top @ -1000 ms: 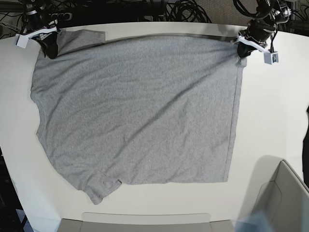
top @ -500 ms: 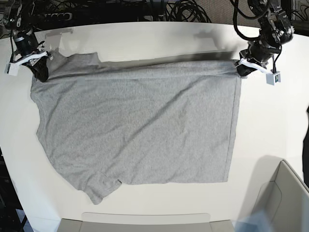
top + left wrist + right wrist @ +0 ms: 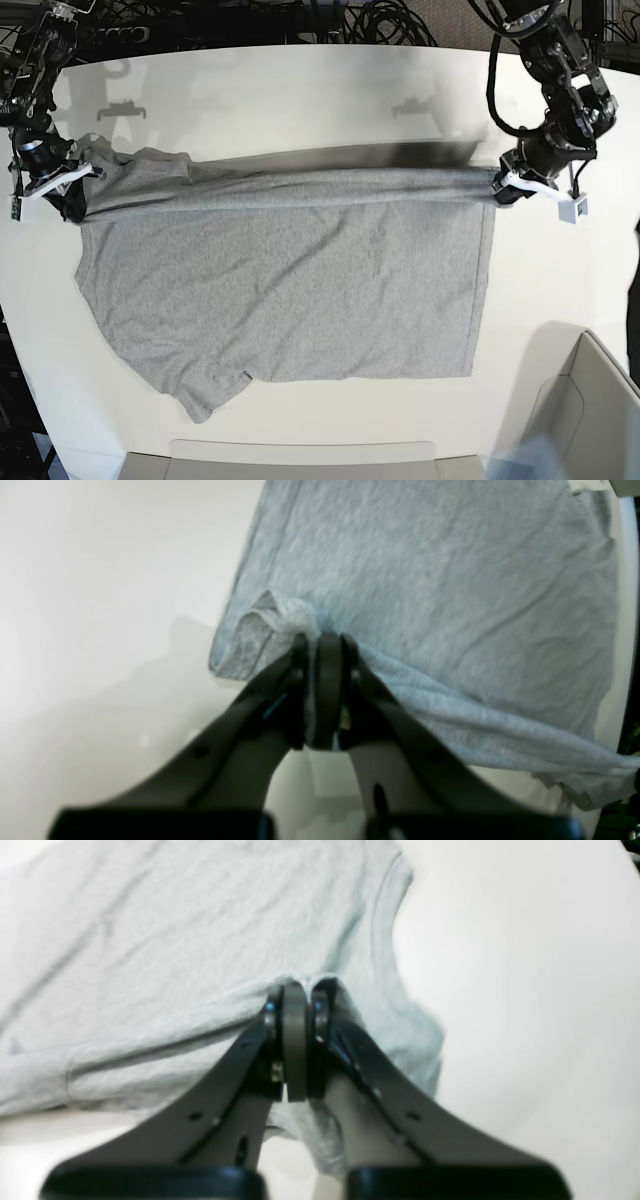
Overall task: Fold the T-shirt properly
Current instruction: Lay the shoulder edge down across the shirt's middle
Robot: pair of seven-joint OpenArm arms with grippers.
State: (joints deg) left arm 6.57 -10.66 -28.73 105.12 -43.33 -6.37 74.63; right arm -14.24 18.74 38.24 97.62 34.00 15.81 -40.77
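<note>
— Base view first: where does the T-shirt (image 3: 290,280) lie?

— Spread plain side up on the white table (image 3: 300,90), hem toward the left-arm side. Its far edge is lifted and drawn taut into a long rolled ridge between the two arms, with a shadow on the table behind it. The near sleeve lies flat near the table's front edge.

— And the left gripper (image 3: 503,187)?

— In its wrist view the left gripper (image 3: 322,650) has its jaws pressed together on a bunched hem corner; cloth puckers just beyond the tips.

— The right gripper (image 3: 68,187)?

— Same story. The right gripper (image 3: 295,995) is pinched tight on a fold at the sleeve end, with fabric hanging below the fingers.

— Anything else around?

— A cardboard box (image 3: 590,410) at the near corner, and black cables (image 3: 380,20) behind the table.
</note>
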